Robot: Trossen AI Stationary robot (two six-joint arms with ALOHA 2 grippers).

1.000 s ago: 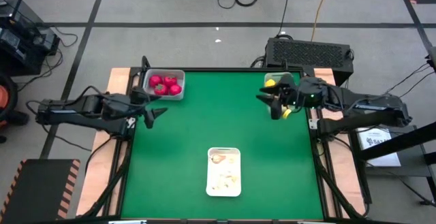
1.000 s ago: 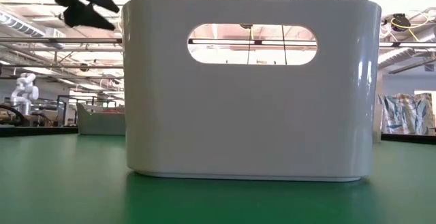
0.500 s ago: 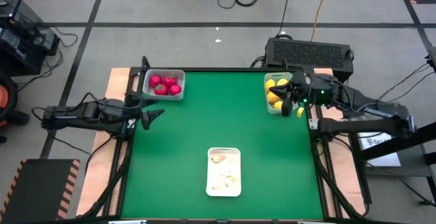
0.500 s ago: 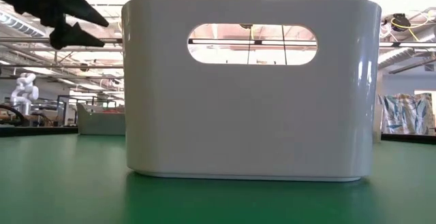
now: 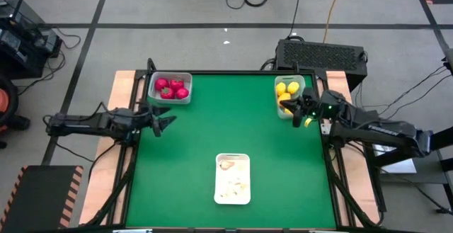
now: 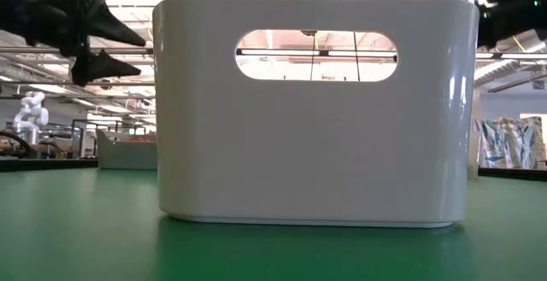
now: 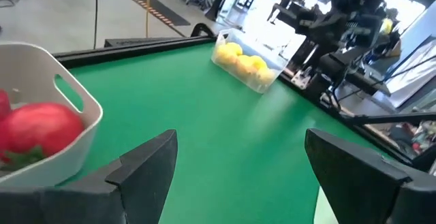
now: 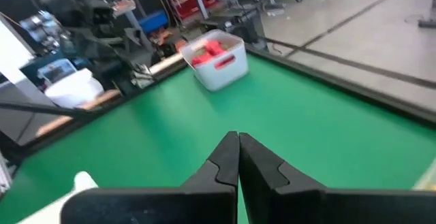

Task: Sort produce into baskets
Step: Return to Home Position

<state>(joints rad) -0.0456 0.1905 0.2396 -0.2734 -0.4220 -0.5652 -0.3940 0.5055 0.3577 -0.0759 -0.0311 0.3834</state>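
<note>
We see the green worktop (image 5: 233, 127) lit evenly and brightly from overhead, with only soft, faint shadows. At table height, bright ceiling lights behind the white tub (image 6: 316, 144) turn the left pincer (image 6: 137, 50) into a black silhouette. Glare streaks the tub's glossy right side.

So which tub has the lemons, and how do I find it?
From above, find the green table and go to its top right corner, next to the shut right claw. The lemon tub there is see-through and greenish. It alone holds yellow lemons; the left tub, by the open left claw, holds red pieces, and the white tub holds pale bits.
</note>
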